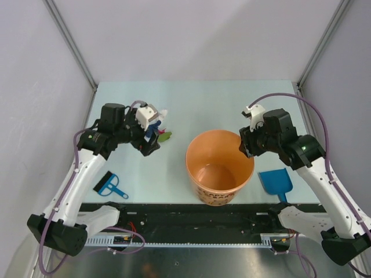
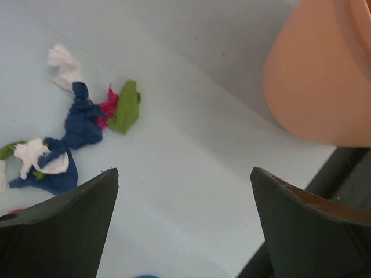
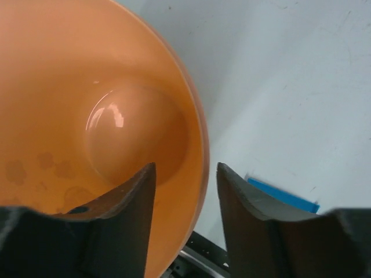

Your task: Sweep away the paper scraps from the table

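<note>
We see left gripper [image 2: 184, 171] spread wide, empty; paper scraps [image 2: 81, 124] cut off at frame edge. Right gripper [image 3: 186, 168] straddles orange bucket [image 3: 58, 69] rim, jaws apart, no pinch.

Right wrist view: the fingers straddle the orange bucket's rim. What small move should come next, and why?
Probably close the right gripper onto the rim of the orange bucket. One finger sits inside the wall and the other outside, with gaps visible on both sides, so nothing is gripped yet.
</note>
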Robot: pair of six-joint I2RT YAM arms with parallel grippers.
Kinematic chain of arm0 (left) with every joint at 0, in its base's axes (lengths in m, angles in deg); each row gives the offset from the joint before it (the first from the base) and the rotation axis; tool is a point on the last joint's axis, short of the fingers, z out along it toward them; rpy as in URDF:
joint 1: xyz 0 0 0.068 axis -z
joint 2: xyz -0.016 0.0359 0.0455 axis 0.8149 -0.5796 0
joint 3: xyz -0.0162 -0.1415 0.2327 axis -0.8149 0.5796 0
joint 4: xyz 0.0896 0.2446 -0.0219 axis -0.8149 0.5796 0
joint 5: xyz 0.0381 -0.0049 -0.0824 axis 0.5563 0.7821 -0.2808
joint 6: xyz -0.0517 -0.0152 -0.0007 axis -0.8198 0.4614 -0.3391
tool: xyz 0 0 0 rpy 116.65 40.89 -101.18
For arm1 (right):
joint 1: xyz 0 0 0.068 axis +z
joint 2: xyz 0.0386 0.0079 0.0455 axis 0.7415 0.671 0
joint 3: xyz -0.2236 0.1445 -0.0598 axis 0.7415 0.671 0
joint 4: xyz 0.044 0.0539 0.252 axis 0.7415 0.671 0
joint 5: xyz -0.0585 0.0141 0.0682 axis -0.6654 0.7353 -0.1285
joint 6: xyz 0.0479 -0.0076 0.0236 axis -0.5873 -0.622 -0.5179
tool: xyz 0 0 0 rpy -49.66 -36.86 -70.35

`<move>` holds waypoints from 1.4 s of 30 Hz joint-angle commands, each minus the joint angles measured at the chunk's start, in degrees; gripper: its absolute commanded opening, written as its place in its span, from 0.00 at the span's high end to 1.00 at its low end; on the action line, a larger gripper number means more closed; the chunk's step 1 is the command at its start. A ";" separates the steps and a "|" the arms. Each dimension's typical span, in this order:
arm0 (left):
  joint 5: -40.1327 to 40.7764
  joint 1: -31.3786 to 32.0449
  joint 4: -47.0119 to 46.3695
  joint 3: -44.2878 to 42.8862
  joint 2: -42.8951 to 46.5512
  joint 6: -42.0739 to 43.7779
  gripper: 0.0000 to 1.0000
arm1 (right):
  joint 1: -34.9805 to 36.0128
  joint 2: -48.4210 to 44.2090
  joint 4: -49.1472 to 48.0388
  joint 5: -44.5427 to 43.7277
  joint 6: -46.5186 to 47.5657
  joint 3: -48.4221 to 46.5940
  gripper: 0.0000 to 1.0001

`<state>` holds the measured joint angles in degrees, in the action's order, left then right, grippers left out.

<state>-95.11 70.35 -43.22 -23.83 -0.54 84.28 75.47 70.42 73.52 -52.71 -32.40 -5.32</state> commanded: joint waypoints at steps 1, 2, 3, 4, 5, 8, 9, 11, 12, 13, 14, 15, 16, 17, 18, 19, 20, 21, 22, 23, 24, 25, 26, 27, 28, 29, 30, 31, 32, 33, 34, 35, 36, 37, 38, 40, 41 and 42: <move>-0.05 1.02 7.60 -0.52 2.93 3.45 0.01 | 2.17 -0.22 0.72 -2.27 0.12 -1.22 0.53; 2.31 1.02 7.87 -0.08 3.19 3.45 0.01 | 2.79 0.31 0.72 -3.24 -0.06 -1.31 0.56; 3.29 1.02 7.96 0.01 3.28 3.45 0.01 | 2.97 0.58 0.63 -4.12 -0.41 -1.22 0.59; 4.17 1.02 8.05 0.10 3.46 3.62 0.01 | 3.14 0.84 0.72 -5.44 -0.58 -1.31 0.62; 4.79 1.02 8.22 0.36 3.72 3.63 0.01 | 3.41 1.36 0.28 -5.71 -0.67 -1.22 0.69; 5.59 1.02 8.48 0.88 4.51 4.24 0.01 | 3.76 1.98 -1.38 -7.28 -1.64 -1.31 0.91; 6.02 1.02 8.49 0.89 4.69 4.33 0.01 | 4.20 2.51 -2.26 -7.65 -2.16 -1.22 0.96; 6.73 1.02 8.49 0.89 4.69 4.33 0.01 | 4.99 2.95 -6.02 -9.05 -3.22 -1.31 1.00; 7.08 1.02 8.49 0.89 4.78 4.42 0.00 | 5.60 3.47 -7.44 -9.66 -4.53 -1.22 1.00; 7.78 1.02 8.49 0.80 4.60 4.33 0.00 | 5.87 3.65 -9.02 -11.32 -5.15 -1.31 1.00; 8.05 1.02 8.49 0.63 4.60 4.42 0.00 | 6.04 3.92 -12.17 -12.21 -6.03 -1.22 1.00; 8.14 1.02 8.49 0.54 4.60 4.50 0.01 | 6.13 4.27 -13.68 -13.35 -6.64 -1.31 1.00; 8.66 1.02 8.49 0.36 4.69 4.50 0.00 | 6.13 4.44 -15.09 -15.54 -7.00 -1.31 1.00; 8.75 1.02 8.40 0.10 4.78 4.50 0.01 | 6.22 4.71 -17.97 -16.43 -7.18 -1.31 1.00; 9.01 1.02 8.48 0.01 4.78 4.50 0.00 | 6.40 4.88 -19.13 -17.74 -7.18 -1.31 1.00; 9.19 1.02 8.49 -0.08 4.87 4.50 0.00 | 6.57 5.32 -20.45 -19.76 -6.57 -1.31 1.00; 9.54 1.02 8.49 -0.25 4.95 4.42 0.00 | 6.75 5.67 -22.55 -20.56 -5.08 -1.31 1.00; 9.80 1.02 8.49 -0.26 5.04 4.59 0.00 | 6.84 6.02 -23.62 -21.79 -4.55 -1.31 1.00; 9.89 1.02 8.49 -0.34 5.04 4.68 0.00 | 6.84 6.90 -25.63 -21.89 -3.84 -1.31 1.00; 10.33 1.02 8.49 -0.34 4.96 4.77 0.00 | 6.75 7.43 -26.61 -22.06 -3.66 -1.31 1.00; 10.42 1.02 8.49 -0.26 5.04 4.86 0.00 | 6.66 8.13 -27.49 -22.15 -3.66 -1.31 1.00; 10.51 1.02 8.49 -0.26 5.04 4.86 0.00 | 6.40 9.27 -29.06 -21.80 -3.66 -1.31 1.00; 10.42 1.02 8.40 -0.17 4.96 4.94 0.00 | 6.22 10.06 -29.60 -21.36 -3.57 -1.31 1.00; 10.60 1.02 8.48 -0.08 4.95 5.20 0.00 | 5.87 10.85 -29.95 -20.75 -2.44 -1.66 1.00; 10.42 1.02 8.49 0.01 4.95 5.29 0.00 | 5.61 11.73 -30.13 -20.66 -2.61 -1.92 1.00; 10.51 1.02 8.49 0.18 4.95 5.30 0.00 | 4.21 13.31 -30.13 -20.31 -2.78 -2.27 1.00; 10.51 1.02 8.40 0.27 5.04 5.38 0.00 | 3.24 14.02 -30.13 -19.43 -3.13 -2.54 1.00; 10.51 1.02 8.40 0.36 4.96 5.30 0.00 | 2.28 14.72 -30.22 -18.56 -4.35 -2.63 1.00; 10.60 1.02 8.57 0.36 4.95 5.47 0.00 | 0.35 15.42 -30.13 -17.59 -5.06 -2.80 1.00; 10.60 1.02 8.49 0.53 5.13 5.65 0.00 | -0.45 15.61 -30.22 -16.10 -5.59 -2.89 1.00; 10.60 1.02 8.49 0.54 5.13 5.73 0.00 | -0.89 15.61 -30.48 -15.48 -6.47 -2.89 1.00; 10.60 1.02 8.49 0.62 5.13 5.73 0.00 | -1.16 15.69 -30.57 -14.86 -6.47 -2.89 1.00; 10.60 1.02 8.49 0.62 5.22 5.91 0.00 | -1.16 15.35 -30.48 -14.51 -6.39 -2.89 0.91; 10.60 1.02 8.49 0.71 5.31 5.91 0.00 | -1.16 15.17 -30.13 -14.33 -6.30 -2.98 0.64; 10.51 1.02 8.49 0.80 5.22 6.00 0.00 | -1.16 14.99 -29.96 -14.33 -6.12 -2.98 0.52; 10.16 1.02 8.49 0.89 5.31 6.00 0.00 | -0.99 13.42 -28.91 -14.68 -6.39 -3.15 0.29; 9.90 1.02 8.49 1.06 5.22 6.00 0.00 | -0.99 12.63 -28.47 -15.12 -6.82 -3.15 0.25; 9.72 1.02 8.49 1.06 5.22 6.00 0.00 | -1.16 10.44 -28.20 -16.08 -7.00 -3.15 0.22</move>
<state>-84.46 71.18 -34.54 -23.22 3.48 88.98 74.16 86.23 46.46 -68.27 -38.35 -5.54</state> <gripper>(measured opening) 0.996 0.714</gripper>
